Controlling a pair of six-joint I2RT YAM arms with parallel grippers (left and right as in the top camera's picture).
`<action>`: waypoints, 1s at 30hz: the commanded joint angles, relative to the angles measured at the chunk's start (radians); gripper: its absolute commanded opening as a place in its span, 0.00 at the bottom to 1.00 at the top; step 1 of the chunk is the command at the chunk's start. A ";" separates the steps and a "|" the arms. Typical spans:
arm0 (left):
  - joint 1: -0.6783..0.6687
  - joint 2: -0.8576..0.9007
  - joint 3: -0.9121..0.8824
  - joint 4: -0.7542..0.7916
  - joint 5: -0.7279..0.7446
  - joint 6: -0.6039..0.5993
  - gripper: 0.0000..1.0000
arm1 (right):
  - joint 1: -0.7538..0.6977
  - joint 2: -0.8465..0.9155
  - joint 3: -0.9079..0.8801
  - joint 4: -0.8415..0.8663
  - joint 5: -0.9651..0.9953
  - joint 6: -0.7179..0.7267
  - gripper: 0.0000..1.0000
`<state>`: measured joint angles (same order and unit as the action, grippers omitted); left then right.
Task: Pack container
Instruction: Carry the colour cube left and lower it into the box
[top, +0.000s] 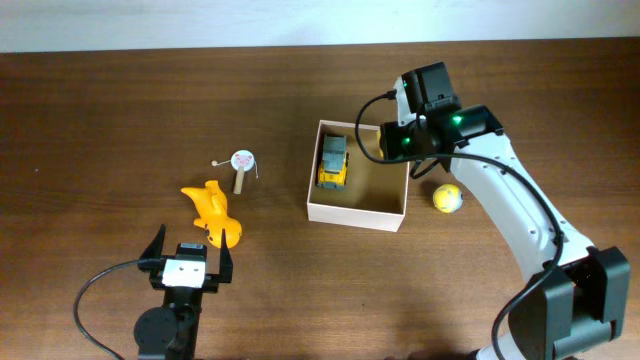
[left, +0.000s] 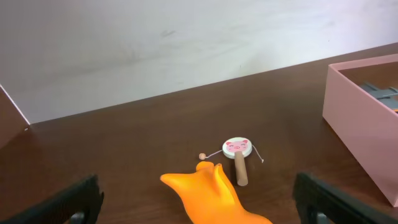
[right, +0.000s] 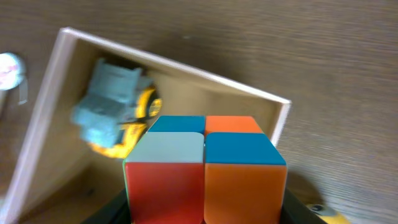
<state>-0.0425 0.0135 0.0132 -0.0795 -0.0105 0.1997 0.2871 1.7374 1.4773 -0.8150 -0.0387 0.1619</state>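
Matt cardboard container (top: 357, 213) on wood-grain table (top: 120, 120).

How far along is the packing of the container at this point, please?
Done: the toy truck lies in the container. In hand: the right gripper holds a colourful cube above the container's corner. Remaining: the yellow ball, orange toy and pig drum sit on the table; the left gripper is open and empty.
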 joint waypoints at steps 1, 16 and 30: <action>0.002 -0.008 -0.004 -0.004 0.011 0.015 0.99 | 0.009 0.043 0.018 0.012 0.100 0.042 0.48; 0.002 -0.008 -0.004 -0.004 0.011 0.015 0.99 | 0.010 0.100 0.018 0.013 0.076 0.064 0.48; 0.002 -0.008 -0.004 -0.004 0.011 0.015 0.99 | 0.028 0.101 0.018 0.021 0.038 0.097 0.48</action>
<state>-0.0425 0.0135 0.0132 -0.0795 -0.0101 0.1997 0.3065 1.8317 1.4834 -0.7849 -0.0124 0.2092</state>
